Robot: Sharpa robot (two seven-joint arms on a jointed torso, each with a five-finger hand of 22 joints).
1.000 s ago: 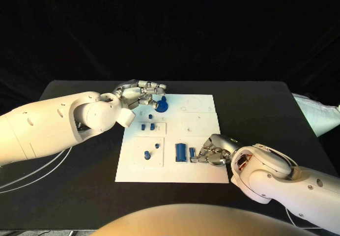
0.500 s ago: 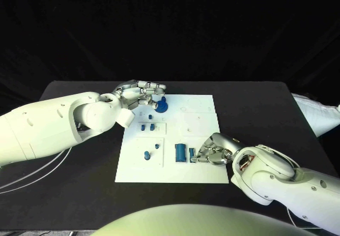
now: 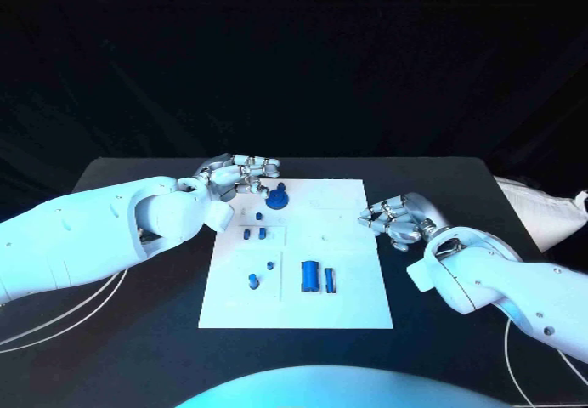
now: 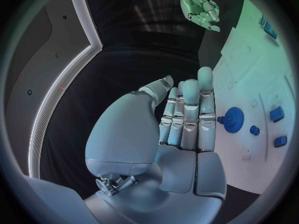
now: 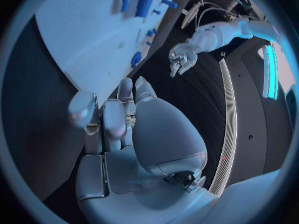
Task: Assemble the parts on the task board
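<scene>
Our right robot hand (image 3: 394,223) moved to the right edge of the task board (image 3: 343,297); left robot hand (image 3: 239,177) released beside the gear (image 3: 278,201); loose parts remain.

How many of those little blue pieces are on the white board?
8: a gear at the far edge, one peg just nearer, two small blocks side by side, two pegs at the near left, a wide block and thin bar centrally. Others may be hidden.

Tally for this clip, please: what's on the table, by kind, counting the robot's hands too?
Task board: 1
Blue gear: 1
Other blue parts: 7
Hands, left hand and right hand: 2
Total: 11
</scene>
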